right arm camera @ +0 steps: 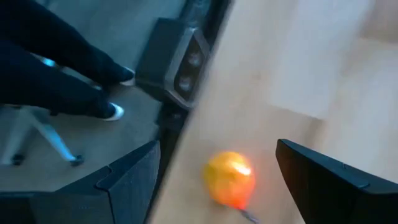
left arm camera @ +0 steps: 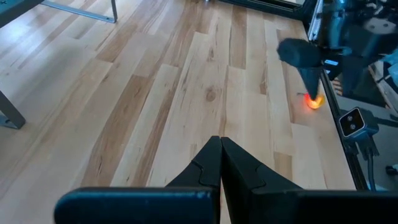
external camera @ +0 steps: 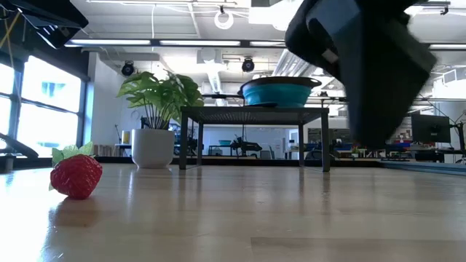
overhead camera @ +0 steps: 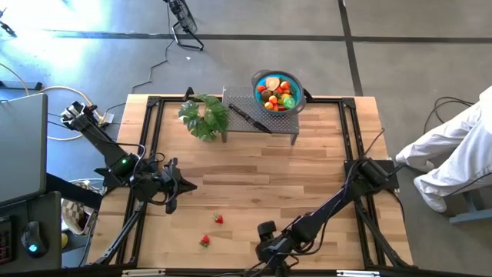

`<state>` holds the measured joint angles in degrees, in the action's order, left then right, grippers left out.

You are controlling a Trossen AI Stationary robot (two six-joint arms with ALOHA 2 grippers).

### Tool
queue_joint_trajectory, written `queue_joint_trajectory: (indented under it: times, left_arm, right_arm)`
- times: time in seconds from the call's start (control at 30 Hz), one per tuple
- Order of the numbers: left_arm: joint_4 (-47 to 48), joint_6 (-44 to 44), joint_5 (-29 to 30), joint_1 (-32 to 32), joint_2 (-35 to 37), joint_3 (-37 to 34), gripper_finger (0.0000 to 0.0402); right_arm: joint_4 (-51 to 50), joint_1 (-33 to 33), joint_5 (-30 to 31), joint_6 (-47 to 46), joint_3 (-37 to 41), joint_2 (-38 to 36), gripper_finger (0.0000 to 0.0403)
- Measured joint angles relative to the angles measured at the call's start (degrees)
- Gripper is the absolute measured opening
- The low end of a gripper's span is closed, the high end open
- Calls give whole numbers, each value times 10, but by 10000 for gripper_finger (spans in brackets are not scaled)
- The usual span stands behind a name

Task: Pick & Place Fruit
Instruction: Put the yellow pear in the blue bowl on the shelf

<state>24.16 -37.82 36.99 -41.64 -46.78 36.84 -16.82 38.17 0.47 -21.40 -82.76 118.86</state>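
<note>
Right gripper [right arm camera: 217, 171] fingers spread apart — orange fruit [right arm camera: 230, 178] seen on counter [right arm camera: 323, 74] between them, untouched; left gripper [left arm camera: 219, 163] fingers pressed together.

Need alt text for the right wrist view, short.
The right gripper hangs open over a small orange fruit that lies on the wooden table near its edge, between the two dark fingers. Beyond the edge are grey floor, a dark box and a person's dark-clad legs and shoes.
</note>
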Motion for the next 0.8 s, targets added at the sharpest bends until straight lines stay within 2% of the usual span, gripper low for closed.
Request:
queue_joint_trajectory:
  times: [0.17,0.37,0.8]
  left_arm:
    - [0,0,0,0,0,0,0]
    - [2,0,0,0,0,0,0]
    - [0,0,2,0,0,0,0]
  right_arm:
    - [-1,9,-3,-6,1,18,313]
    - [-11,13,42,-9,11,18,313]
    - [-4,14,38,-13,28,18,313]
